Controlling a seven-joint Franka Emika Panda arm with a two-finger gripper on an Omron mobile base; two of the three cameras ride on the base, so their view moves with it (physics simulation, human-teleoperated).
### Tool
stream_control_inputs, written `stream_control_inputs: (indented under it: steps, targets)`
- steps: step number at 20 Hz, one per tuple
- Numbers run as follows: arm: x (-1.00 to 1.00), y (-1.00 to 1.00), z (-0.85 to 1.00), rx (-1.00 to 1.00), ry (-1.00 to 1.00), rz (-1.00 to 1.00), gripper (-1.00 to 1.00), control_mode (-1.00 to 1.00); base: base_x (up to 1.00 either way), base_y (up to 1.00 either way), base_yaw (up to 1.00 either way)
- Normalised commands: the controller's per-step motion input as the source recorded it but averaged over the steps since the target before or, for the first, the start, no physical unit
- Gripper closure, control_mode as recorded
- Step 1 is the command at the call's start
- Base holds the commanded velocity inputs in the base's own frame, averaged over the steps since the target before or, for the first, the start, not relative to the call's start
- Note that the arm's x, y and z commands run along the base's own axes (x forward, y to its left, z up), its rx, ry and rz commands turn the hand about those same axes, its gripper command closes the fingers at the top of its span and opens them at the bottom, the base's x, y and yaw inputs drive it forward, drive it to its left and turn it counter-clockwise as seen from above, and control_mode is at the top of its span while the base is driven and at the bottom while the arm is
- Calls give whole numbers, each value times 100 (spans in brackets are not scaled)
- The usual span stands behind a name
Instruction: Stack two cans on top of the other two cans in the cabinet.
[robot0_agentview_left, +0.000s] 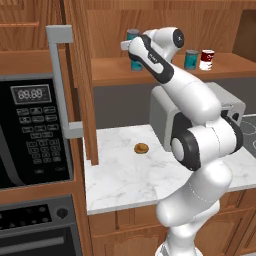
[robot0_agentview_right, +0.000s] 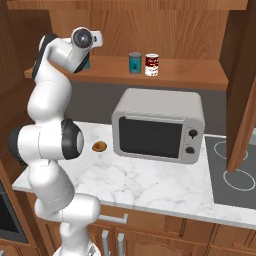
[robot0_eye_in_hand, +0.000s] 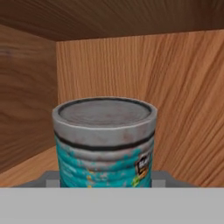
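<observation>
item: cabinet (robot0_agentview_left: 150, 75), plank shelf. we note our gripper (robot0_agentview_left: 131, 52) at the shelf's left end, clamped on a teal can (robot0_eye_in_hand: 105, 144). further right on the same shelf we list another teal can (robot0_agentview_right: 134, 63), upright, with a red and white can (robot0_agentview_right: 151, 65) just beside it.

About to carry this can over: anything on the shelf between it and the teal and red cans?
Another teal can, just under the held can. The shelf is bare between that lower can and the teal can and red can.
</observation>
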Motion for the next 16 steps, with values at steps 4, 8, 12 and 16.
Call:
stream_control_inputs:
  steps: [4, 8, 12, 16]
  targets:
    - [0, -1, 3, -2, 0, 0, 100, -100, 0, 0, 0]
    - [0, -2, 12, 0, 0, 0, 100, -100, 0, 0, 0]
    - [-1, -5, 6, 0, 0, 0, 100, -100, 0, 0, 0]
    - [-3, -7, -5, 0, 0, 0, 100, -100, 0, 0, 0]
